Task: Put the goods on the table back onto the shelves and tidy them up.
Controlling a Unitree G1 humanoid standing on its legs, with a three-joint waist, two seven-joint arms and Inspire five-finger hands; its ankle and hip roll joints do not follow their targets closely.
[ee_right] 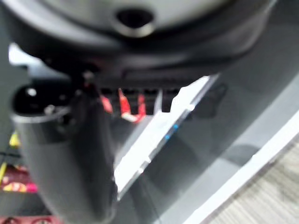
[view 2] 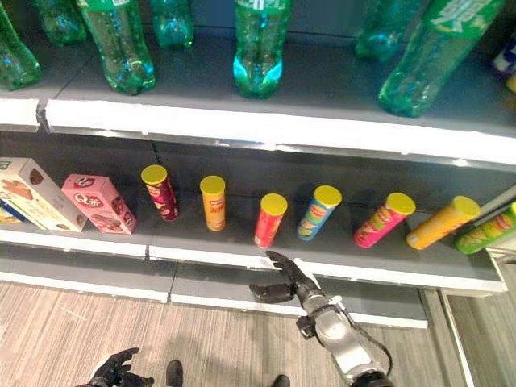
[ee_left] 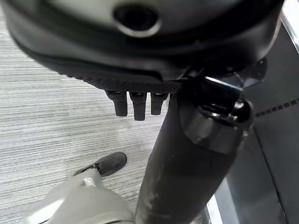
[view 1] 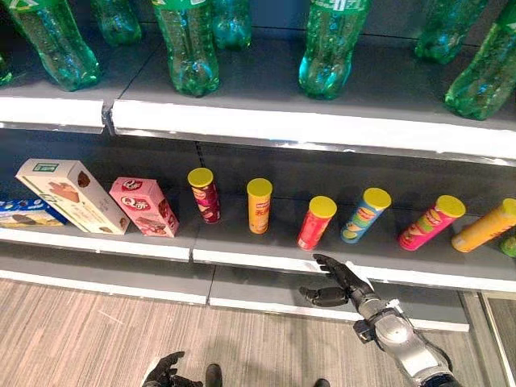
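Observation:
Several crisp cans with yellow lids stand in a row on the middle shelf (view 1: 242, 246): a maroon can (view 1: 205, 194), an orange can (view 1: 259, 205), a red can (view 1: 315, 222), a blue can (view 1: 365, 214), a pink can (view 1: 431, 222) and a long orange can (view 1: 486, 226). My right hand (view 1: 339, 282) is open and holds nothing. It hovers just below the shelf's white front edge, in front of the red can (ee_right: 128, 107). My left hand (view 1: 165, 372) hangs low over the floor, fingers relaxed and empty.
A pink box (view 1: 145, 207), a beige box (view 1: 72, 196) and a blue box (view 1: 24, 213) sit at the left of the middle shelf. Green bottles (view 1: 187, 48) line the top shelf. A lower grey ledge (view 1: 242, 286) runs under the hand, above the wood-look floor (view 1: 81, 339).

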